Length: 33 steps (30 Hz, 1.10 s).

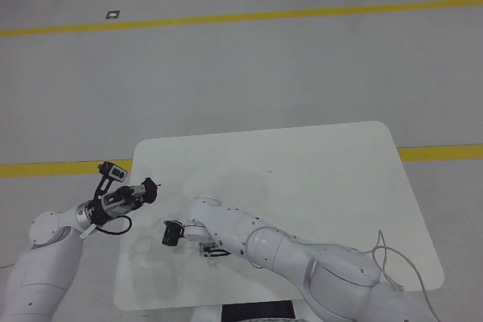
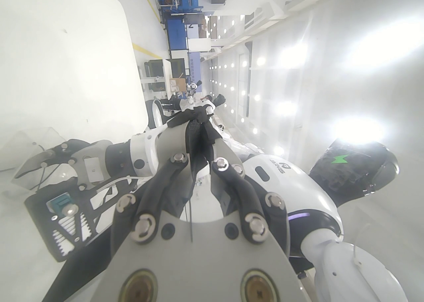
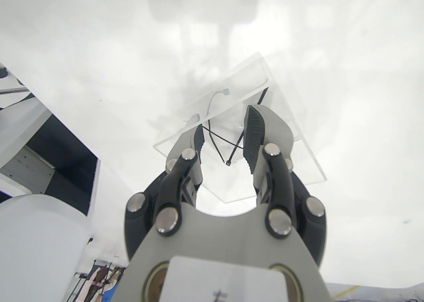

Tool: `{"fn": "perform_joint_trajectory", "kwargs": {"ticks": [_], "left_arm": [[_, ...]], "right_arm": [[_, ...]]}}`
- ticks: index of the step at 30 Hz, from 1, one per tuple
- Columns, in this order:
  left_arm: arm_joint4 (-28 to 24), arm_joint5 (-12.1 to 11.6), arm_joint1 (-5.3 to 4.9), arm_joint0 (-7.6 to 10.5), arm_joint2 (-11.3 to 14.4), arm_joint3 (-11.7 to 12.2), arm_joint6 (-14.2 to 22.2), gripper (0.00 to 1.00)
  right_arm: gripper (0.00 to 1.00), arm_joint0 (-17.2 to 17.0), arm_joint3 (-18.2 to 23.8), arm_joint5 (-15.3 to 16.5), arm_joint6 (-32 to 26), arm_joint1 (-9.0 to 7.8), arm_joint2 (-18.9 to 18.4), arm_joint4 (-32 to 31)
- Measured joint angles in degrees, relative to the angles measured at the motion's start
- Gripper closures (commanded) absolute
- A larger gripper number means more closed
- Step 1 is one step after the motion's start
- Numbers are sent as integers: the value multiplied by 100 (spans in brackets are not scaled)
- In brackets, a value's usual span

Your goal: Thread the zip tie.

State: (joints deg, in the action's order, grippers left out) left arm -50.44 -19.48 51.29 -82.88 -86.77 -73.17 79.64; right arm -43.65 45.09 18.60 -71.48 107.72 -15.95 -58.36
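Closest to my lens is the left gripper (image 2: pixel 196 117), its fingers pressed together on a thin strand that I take to be a black zip tie (image 2: pixel 191 217). The strand trails back from the fingertips toward the palm. That arm hangs raised above the table's left edge, nearer the far corner, off the surface.

The white table (image 1: pixel 322 169) is the biggest thing in front of me. A clear tray (image 3: pixel 291 137) lies flat on it toward the near left corner. The right gripper (image 3: pixel 225 119) hovers just over the tray with its fingers partly open and nothing between them. Inside the tray, right under those open fingers, are two loose black ties (image 3: pixel 228 162) crossing each other. Part of a black tie (image 3: pixel 226 92) shows pale through the tray's clear wall.

As for progress, I judge the threading has not begun. One tie is in hand on the left, but I see no loop formed and no tail passed through a head. I cannot make out which end of the held tie points outward. What is left, by my reading, is for the free right gripper to take the other end of the held tie, line the tail up with the head slot, and feed it through. It may instead be meant to pick up another tie from the tray first.
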Motion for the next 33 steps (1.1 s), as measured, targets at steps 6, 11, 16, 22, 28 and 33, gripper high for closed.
{"fn": "perform_joint_trajectory", "kwargs": {"ticks": [6,11,16,22,28,33], "left_arm": [[0,0,0,0,0,0,0,100],[0,0,0,0,0,0,0,100],[0,0,0,0,0,0,0,100],[0,0,0,0,0,0,0,100],[0,0,0,0,0,0,0,100],[0,0,0,0,0,0,0,100]], "right_arm": [[70,2,-69,-17,7,56,18,-91],[76,-6,-121,-57,31,94,24,-179],[82,-16,-166,-92,41,125,18,-254],[89,-28,-210,-112,58,150,-6,-324],[92,-39,-219,-135,96,155,-52,-396],[93,-58,-201,-131,96,145,-97,-435]]}}
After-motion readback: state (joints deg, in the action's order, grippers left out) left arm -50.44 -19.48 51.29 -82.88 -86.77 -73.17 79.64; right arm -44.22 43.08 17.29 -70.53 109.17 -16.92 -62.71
